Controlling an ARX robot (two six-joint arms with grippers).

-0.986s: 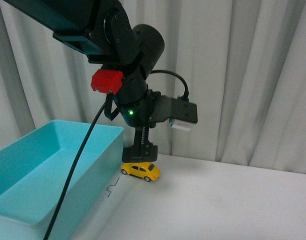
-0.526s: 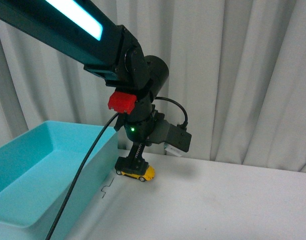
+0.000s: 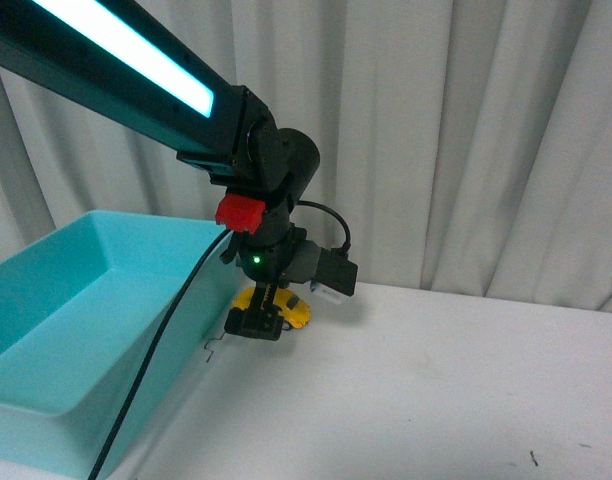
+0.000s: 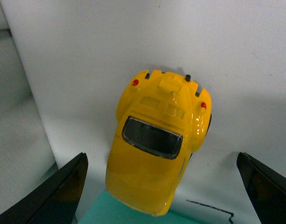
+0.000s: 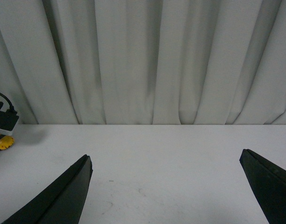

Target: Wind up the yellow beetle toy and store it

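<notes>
The yellow beetle toy (image 3: 290, 313) stands on the white table beside the teal bin's right wall. In the front view my left gripper (image 3: 254, 323) hangs low in front of it and hides part of it. The left wrist view looks down on the toy (image 4: 157, 144): its rear window and red tail lights face up, and its other end reaches the bin's rim (image 4: 133, 218). My left gripper (image 4: 161, 156) is open, with the fingers (image 4: 56, 193) wide on either side of the toy and apart from it. My right gripper (image 5: 165, 161) is open over bare table, with the toy (image 5: 2, 141) far off at the edge.
A large teal bin (image 3: 86, 330) fills the left of the table. A small black mark (image 4: 213, 207) lies on the tabletop by the bin. White curtains (image 3: 466, 130) hang close behind the table. The left arm's cable (image 3: 156, 360) trails down over the bin.
My left gripper has come down from above the toy to its level and now covers part of it in the front view. The toy stays on the table by the bin.
</notes>
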